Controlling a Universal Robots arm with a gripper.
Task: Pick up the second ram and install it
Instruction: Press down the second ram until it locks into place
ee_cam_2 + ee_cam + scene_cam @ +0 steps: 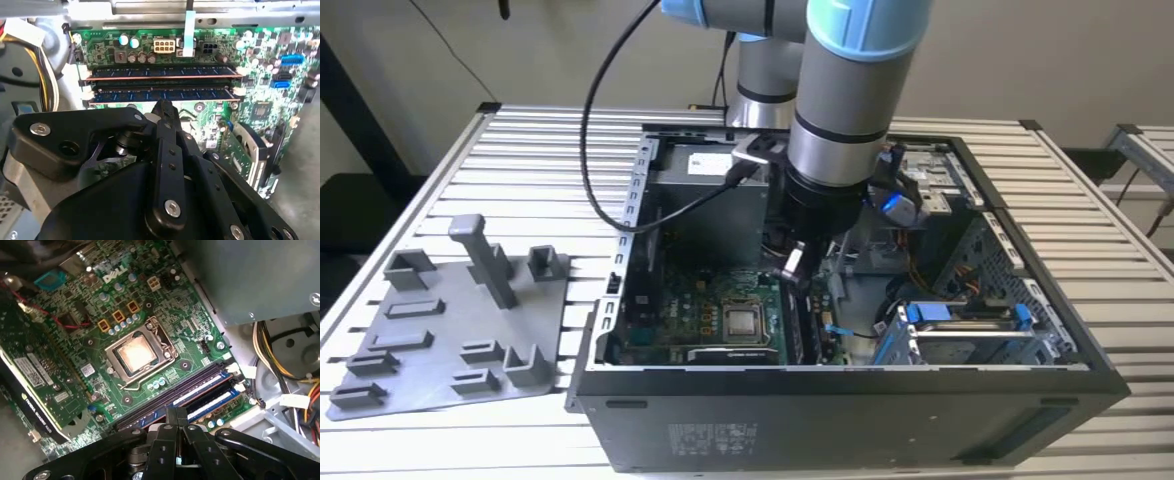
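Observation:
In the second wrist view two long blue-green memory sticks stand in neighbouring motherboard slots. The second ram (165, 94) is the one nearer my gripper (162, 106); the other stick (160, 72) sits just beyond it. My gripper's black fingers are shut together with nothing between them, their tips right at the near stick's long edge; I cannot tell if they touch it. In the first wrist view the gripper (176, 414) hangs over the same slots, where the ram (212, 402) shows. In the exterior view the gripper (794, 265) reaches down inside the open computer case (854, 400).
A silver processor (136, 352) sits in its socket beside the memory slots. A graphics card (35, 385) lies on its near side in the exterior view. Yellow and black cables (285, 355) run by the power supply (707, 190). A grey fixture plate (454, 330) with pegs lies at the exterior view's left.

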